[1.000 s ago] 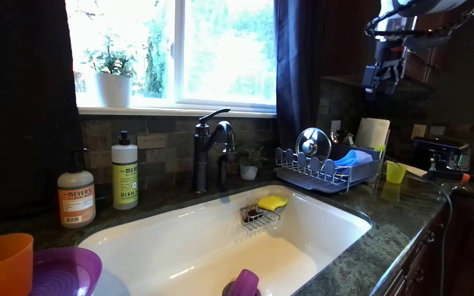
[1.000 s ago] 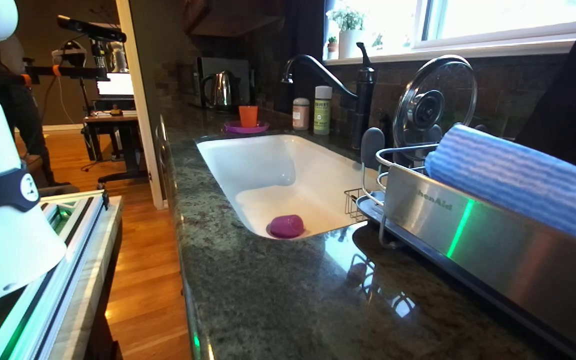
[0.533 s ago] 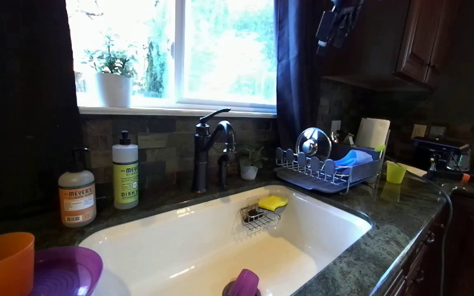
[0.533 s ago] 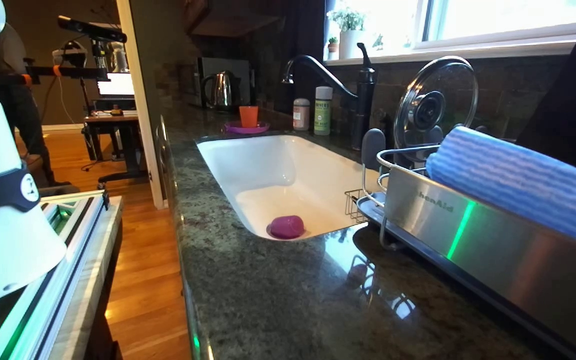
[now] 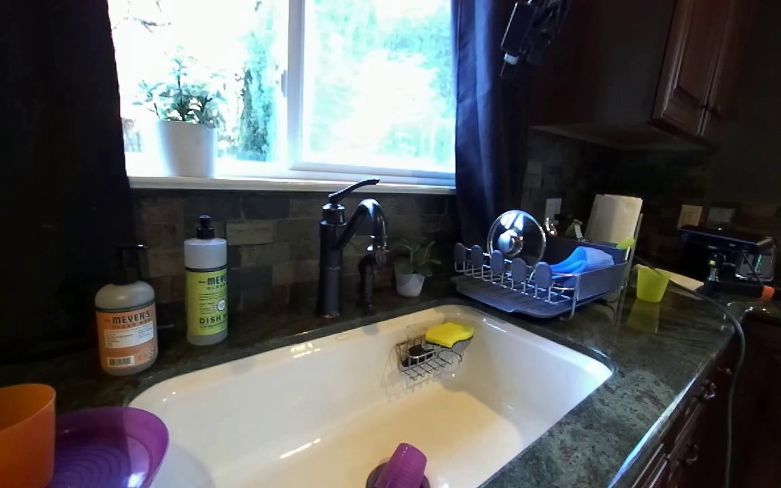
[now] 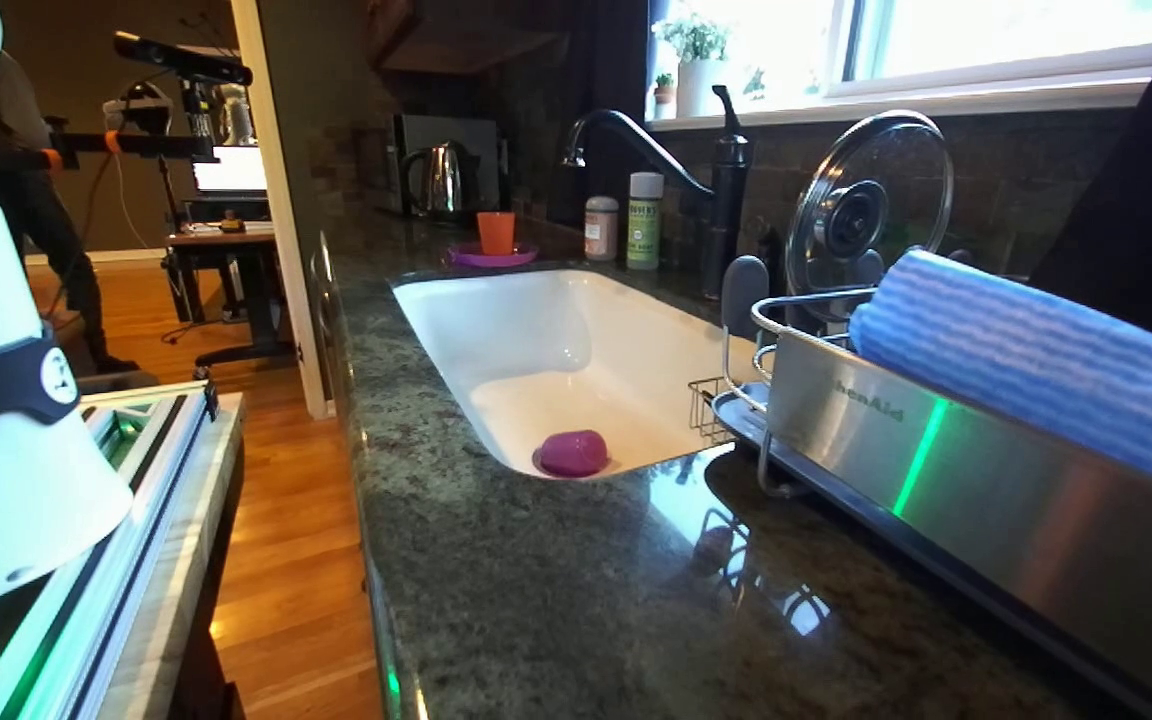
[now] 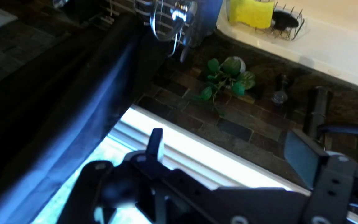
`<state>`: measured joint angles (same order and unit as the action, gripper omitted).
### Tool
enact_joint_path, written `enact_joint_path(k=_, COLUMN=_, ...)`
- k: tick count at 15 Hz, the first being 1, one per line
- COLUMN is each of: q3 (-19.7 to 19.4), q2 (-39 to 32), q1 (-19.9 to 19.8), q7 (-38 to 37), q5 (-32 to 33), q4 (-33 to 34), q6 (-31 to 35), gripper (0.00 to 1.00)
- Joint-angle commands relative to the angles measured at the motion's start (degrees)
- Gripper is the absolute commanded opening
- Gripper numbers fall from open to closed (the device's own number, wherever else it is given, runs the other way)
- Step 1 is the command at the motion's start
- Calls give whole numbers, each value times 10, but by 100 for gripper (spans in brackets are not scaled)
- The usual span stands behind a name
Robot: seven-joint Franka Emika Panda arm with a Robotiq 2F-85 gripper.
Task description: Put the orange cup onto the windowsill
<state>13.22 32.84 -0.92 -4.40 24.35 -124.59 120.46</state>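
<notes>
Orange cup [image 6: 497, 233] upright beyond the far end of the sink [image 6: 506, 325] in an exterior view, with a purple dish [image 5: 109, 444] at its base, inside or beside it hard to tell; pale windowsill [image 5: 282, 184] along the sink's long side, higher up; gripper [image 7: 228, 151] high above sink level, jaws parted wide, gripping nothing

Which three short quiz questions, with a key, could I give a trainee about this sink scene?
1. True or false: the gripper is open, and the orange cup stands upright, away from it.
2. Which of these is in the sink? A) yellow cup B) orange cup C) purple cup
3. Fill in: the larger white-potted plant stands on the ____.

Key: 1 true; 2 C; 3 windowsill.
</notes>
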Motion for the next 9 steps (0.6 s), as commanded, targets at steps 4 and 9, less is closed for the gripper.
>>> enact_joint_path(k=4, q3=69, q2=-138, q1=30, q7=-12, q5=67, q4=111, q6=171, gripper=100)
enact_joint_path(k=9, q3=106, q2=-300, q1=83, q7=-7, q5=49, q4=208, q6=288, gripper=100)
